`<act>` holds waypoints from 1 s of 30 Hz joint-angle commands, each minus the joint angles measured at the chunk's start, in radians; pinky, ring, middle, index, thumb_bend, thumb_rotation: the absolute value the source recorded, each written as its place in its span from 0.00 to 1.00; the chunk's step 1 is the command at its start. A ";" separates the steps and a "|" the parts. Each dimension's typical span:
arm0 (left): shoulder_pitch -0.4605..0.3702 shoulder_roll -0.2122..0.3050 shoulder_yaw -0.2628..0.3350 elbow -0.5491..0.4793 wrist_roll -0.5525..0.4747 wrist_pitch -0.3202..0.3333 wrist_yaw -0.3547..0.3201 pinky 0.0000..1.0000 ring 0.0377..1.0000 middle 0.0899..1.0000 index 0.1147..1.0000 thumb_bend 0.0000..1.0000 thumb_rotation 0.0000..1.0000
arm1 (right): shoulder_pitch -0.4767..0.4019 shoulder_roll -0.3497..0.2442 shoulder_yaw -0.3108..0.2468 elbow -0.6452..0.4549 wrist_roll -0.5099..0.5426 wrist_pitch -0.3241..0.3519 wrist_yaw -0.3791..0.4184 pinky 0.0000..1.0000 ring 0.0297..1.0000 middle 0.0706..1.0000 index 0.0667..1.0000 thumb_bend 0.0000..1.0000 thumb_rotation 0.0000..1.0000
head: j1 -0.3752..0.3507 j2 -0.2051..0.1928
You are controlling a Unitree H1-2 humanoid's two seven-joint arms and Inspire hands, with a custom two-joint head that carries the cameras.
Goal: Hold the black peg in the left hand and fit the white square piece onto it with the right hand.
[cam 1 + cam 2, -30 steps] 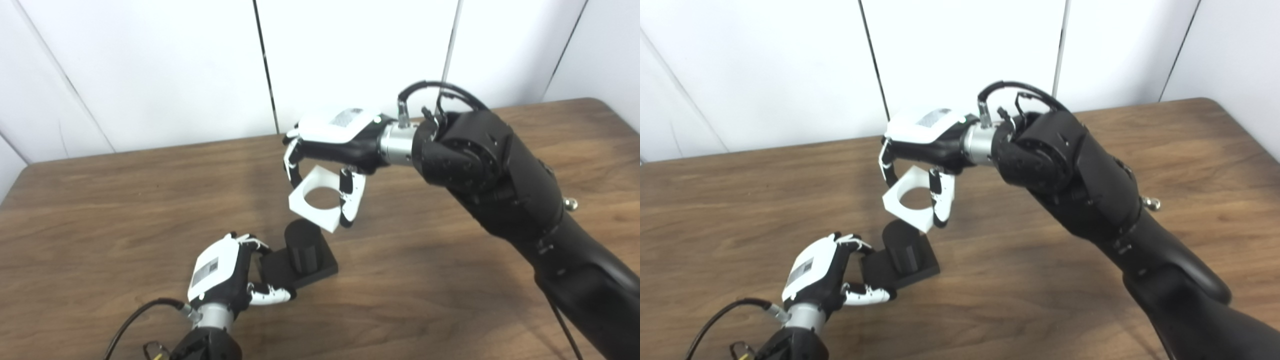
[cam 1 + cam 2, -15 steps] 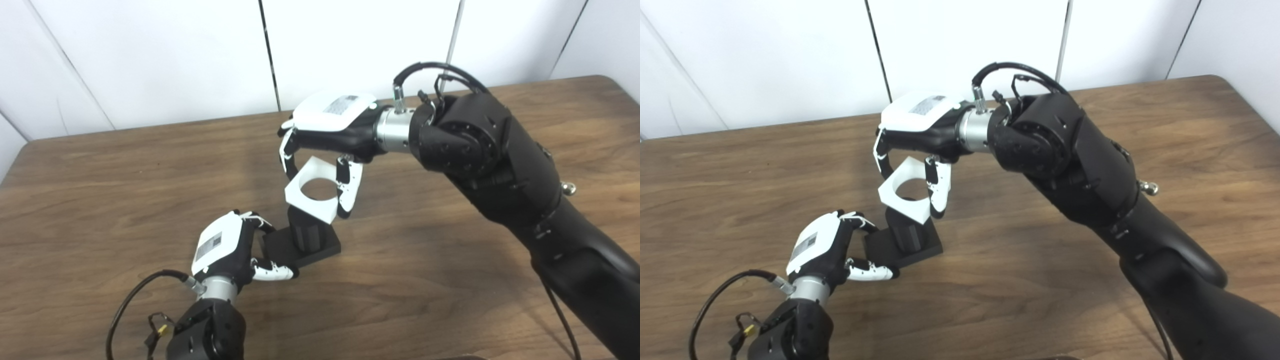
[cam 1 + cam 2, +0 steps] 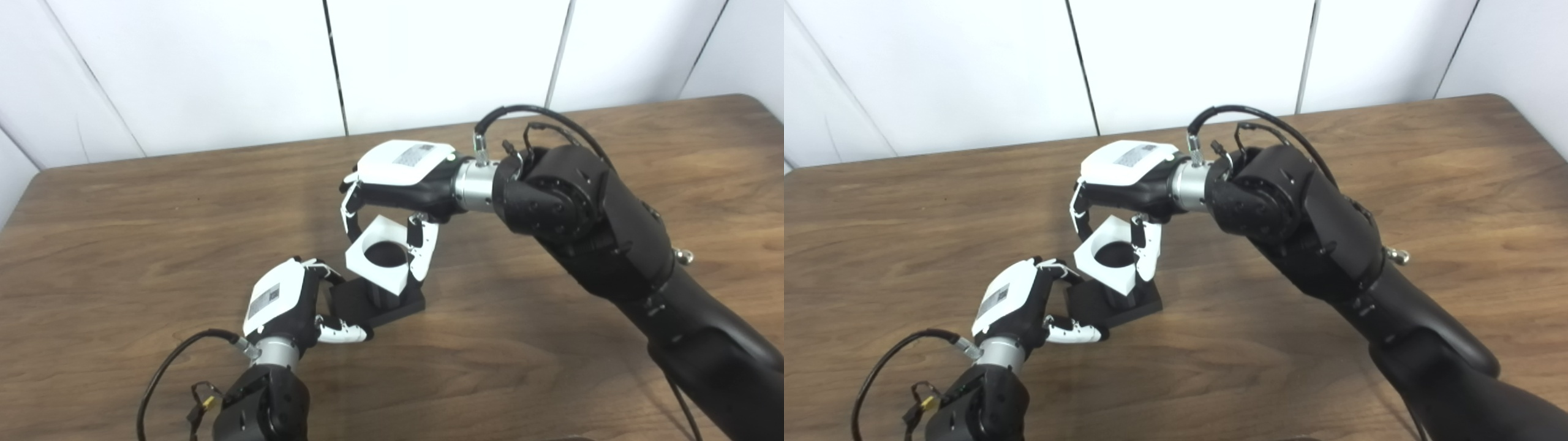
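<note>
- The white square piece point(image 3: 381, 256) hangs tilted directly over the black peg point(image 3: 384, 293); the peg's dark top shows through its round hole, so the hole looks to have started over the peg, though how far down it sits cannot be told
- It looks like a stiff, light plastic block with smooth flat sides; it should not bend or crush, but the smooth faces could slip in a loose pinch, so opposite side faces are the sensible place to hold, leaving the hole free
- The right hand point(image 3: 392, 190) does just that, pinching the piece from above, fingers point(image 3: 351, 211) on the far-left side and thumb on the near-right edge
- The peg is a short dark cylinder upright on a flat black base point(image 3: 378, 304) that lies on the wooden table point(image 3: 122, 245); rigid, and likely to slide unless braced
- The left hand point(image 3: 294, 303) is closed on the near-left edge of that base, fingers over the top and thumb along the front, steadying it
- The piece's tilt is the main risk: it could jam on the peg, so levelling it before pressing down seems wise
</note>
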State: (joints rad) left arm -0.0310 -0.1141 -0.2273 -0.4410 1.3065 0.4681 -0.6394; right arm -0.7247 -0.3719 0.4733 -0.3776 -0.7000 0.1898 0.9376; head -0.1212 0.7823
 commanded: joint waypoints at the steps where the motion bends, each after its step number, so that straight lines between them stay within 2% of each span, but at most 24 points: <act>1: 0.008 -0.017 -0.021 0.005 0.010 -0.001 -0.012 1.00 1.00 0.89 0.42 0.51 0.06 | -0.036 0.001 -0.021 -0.011 -0.009 -0.027 -0.043 0.96 0.91 0.74 0.45 0.52 0.13 | -0.001 -0.002; 17: 0.009 -0.051 -0.027 0.004 0.032 -0.002 -0.019 1.00 1.00 0.89 0.42 0.51 0.06 | -0.018 -0.011 -0.031 -0.006 0.004 -0.030 -0.055 0.96 0.92 0.75 0.45 0.52 0.13 | 0.005 -0.007; 30: 0.006 -0.070 -0.023 -0.011 0.045 -0.002 -0.032 1.00 1.00 0.89 0.42 0.51 0.06 | -0.021 -0.013 -0.021 -0.017 0.016 -0.022 -0.019 0.95 0.92 0.75 0.45 0.52 0.13 | -0.004 0.018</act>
State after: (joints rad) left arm -0.0206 -0.1501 -0.2376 -0.4417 1.3412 0.4681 -0.6442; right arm -0.7086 -0.3772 0.4649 -0.3676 -0.6903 0.1786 0.9307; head -0.1243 0.7992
